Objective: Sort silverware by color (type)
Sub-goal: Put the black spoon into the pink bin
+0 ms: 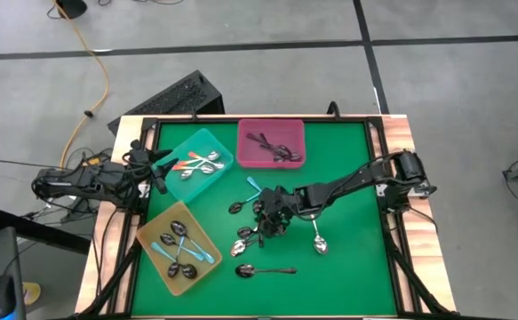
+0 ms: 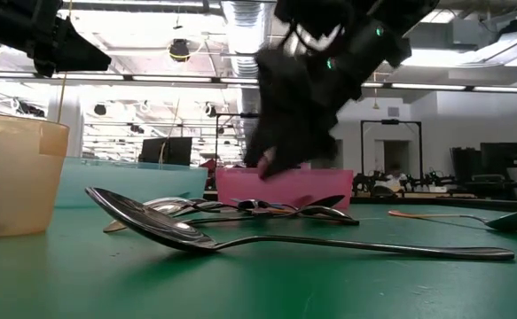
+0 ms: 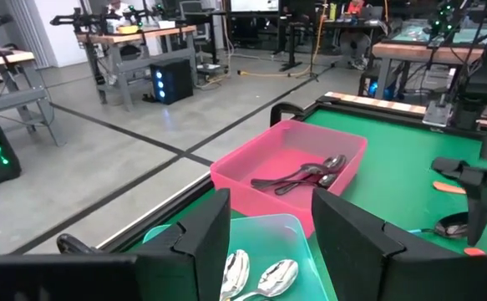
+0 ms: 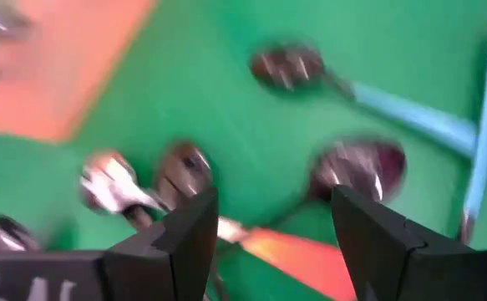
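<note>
Green mat: loose spoons (image 1: 257,233) clustered directly beneath right gripper (image 1: 272,213), fingers spread wide, holding nothing. Left gripper (image 1: 156,167) closed, beside teal tray (image 1: 219,142).

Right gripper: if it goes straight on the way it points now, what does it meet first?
Probably the orange-red spoon handle between the open fingers of the right gripper, on the green mat; depth is unclear.

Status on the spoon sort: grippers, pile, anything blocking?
Right gripper open over loose spoons. Left gripper parked by teal tray. Nothing blocking.
</note>
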